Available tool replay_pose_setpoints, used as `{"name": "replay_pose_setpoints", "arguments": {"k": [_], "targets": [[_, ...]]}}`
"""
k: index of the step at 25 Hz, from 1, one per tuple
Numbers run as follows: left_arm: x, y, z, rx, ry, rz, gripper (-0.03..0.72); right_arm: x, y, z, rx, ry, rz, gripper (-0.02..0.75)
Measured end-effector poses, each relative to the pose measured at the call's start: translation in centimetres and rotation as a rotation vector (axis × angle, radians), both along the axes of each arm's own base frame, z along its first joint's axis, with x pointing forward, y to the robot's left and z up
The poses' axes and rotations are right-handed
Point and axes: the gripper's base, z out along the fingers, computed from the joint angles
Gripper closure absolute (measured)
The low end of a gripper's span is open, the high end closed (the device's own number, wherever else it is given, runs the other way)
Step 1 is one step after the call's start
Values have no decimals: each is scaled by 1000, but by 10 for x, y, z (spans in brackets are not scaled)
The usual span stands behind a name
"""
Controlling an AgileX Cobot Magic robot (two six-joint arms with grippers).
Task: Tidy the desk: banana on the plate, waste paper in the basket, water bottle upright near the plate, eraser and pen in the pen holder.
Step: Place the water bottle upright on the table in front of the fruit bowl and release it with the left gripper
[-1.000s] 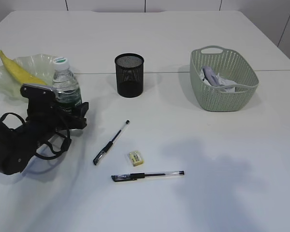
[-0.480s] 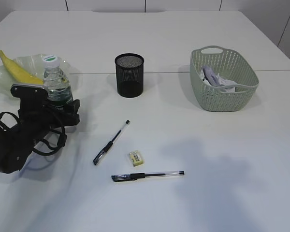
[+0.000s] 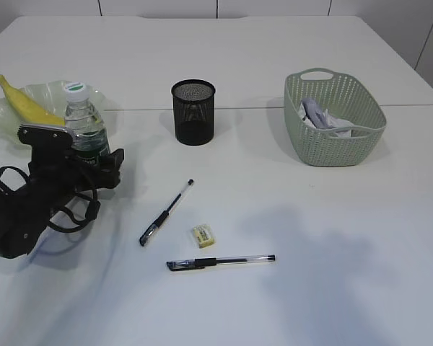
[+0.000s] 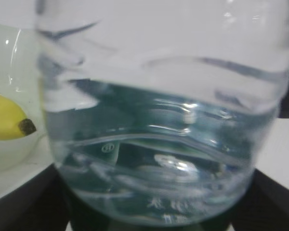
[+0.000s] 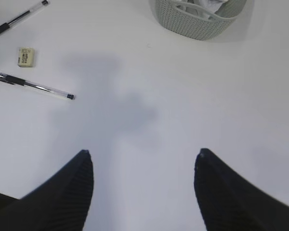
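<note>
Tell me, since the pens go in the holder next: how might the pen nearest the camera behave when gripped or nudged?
The near pen lies flat on the desk; thin and round, it probably rolls if nudged sideways. Its clear barrel looks rigid and light. The darker grip section likely slips less.

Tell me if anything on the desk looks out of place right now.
Two pens and the eraser lie loose on the desk, outside the pen holder. Nothing looks spilled or damaged.
</note>
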Motion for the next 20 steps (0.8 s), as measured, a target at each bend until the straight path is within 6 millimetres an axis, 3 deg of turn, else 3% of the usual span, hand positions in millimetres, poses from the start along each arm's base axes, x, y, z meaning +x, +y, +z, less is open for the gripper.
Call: {"name": "replay_pose_setpoints", "arguments": {"k": [12, 20], "targets": [[-20, 5, 2, 41, 45, -6, -1, 1, 1, 1, 0, -14, 11, 247], [-39, 9, 23, 50, 40, -8, 1, 2, 1, 2, 8, -33, 15, 247]]}}
